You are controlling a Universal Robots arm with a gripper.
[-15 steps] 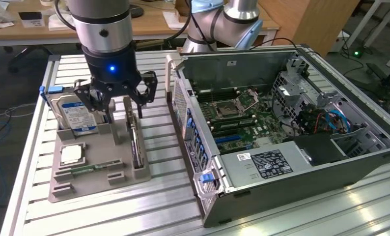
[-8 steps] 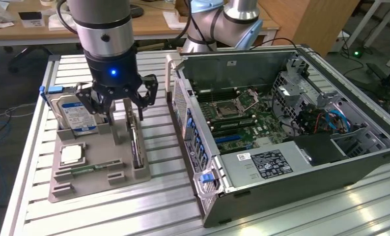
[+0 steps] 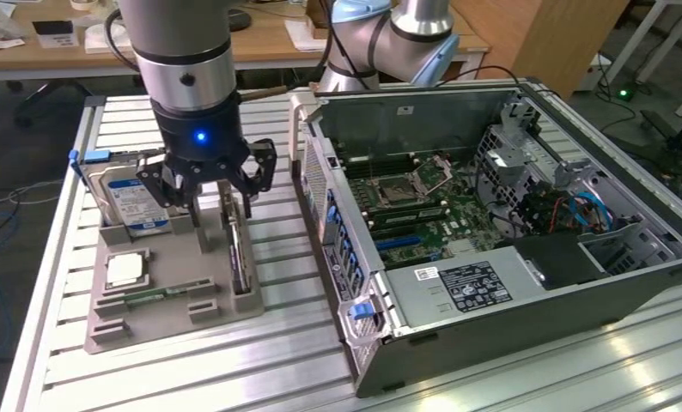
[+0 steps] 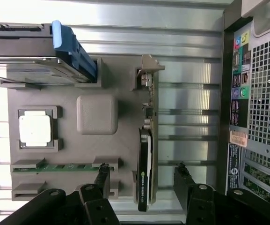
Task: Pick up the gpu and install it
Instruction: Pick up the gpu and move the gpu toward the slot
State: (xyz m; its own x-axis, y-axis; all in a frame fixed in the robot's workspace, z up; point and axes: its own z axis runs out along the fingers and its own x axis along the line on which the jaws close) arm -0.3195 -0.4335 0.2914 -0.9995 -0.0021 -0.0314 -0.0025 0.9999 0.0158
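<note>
The gpu [image 3: 238,255] is a thin dark card standing on edge in the slot of a grey holder tray [image 3: 163,330], on the side nearest the computer case. My gripper [image 3: 217,199] hangs open just above the card's far end. In the wrist view the gpu [image 4: 145,168] lies between my two black fingertips [image 4: 102,172], which straddle it without touching. Its metal bracket end [image 4: 146,77] points away from my gripper [image 4: 142,172].
The tray also holds a silver hard drive [image 3: 129,202] with a blue clip, a processor chip [image 3: 125,269] and a green memory stick [image 3: 158,294]. An open computer case [image 3: 490,232] lies at the exterior view's right, motherboard exposed. A second arm's base [image 3: 387,39] stands behind.
</note>
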